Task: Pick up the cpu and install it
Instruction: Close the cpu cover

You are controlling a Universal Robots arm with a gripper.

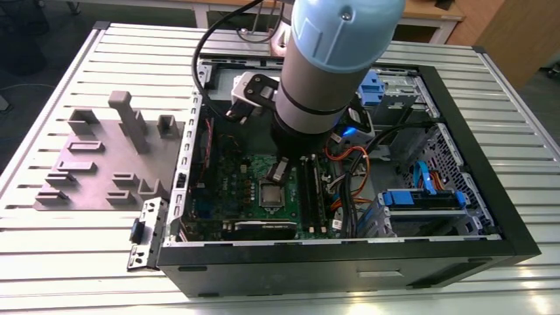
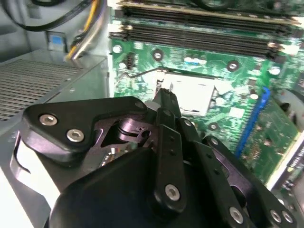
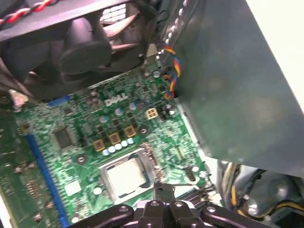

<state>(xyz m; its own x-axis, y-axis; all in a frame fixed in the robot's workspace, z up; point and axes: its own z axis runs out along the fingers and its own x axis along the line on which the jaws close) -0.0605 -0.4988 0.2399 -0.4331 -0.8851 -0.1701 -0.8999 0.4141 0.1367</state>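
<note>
Inside the open computer case (image 1: 455,256), low over the green motherboard (image 1: 249,174), the claw (image 3: 164,190) hangs with its dark fingers (image 2: 167,102) drawn together to a narrow tip; nothing is seen between them, though whether they fully meet I cannot tell. In both wrist views that tip stands just beside one edge of the socket, close above the board.

The cpu (image 3: 124,176) lies flat in the socket, its pale silver top facing up, ringed by the socket frame (image 3: 145,156). In the second wrist view the same chip (image 2: 190,92) sits just past the fingertip, with a thin wire lever (image 2: 142,72) running along the far side of the socket. In the exterior view the socket (image 1: 271,195) shows as a small silver rectangle with a pale grey centre on the board, below the arm (image 1: 328,72), whose grey and pale blue body comes down into the case from above.

Past the socket, long memory slots (image 2: 199,35) run side by side across the board. A blue slot (image 3: 45,175) lies along another edge. A black fan (image 3: 85,45) hangs over the far end of the board, and a twisted bundle of coloured wires (image 3: 172,71) plugs in near the case wall.

Outside the case, toward the exterior view's left, a grey fixture block (image 1: 105,161) rests on the ribbed metal bench (image 1: 52,262).
</note>
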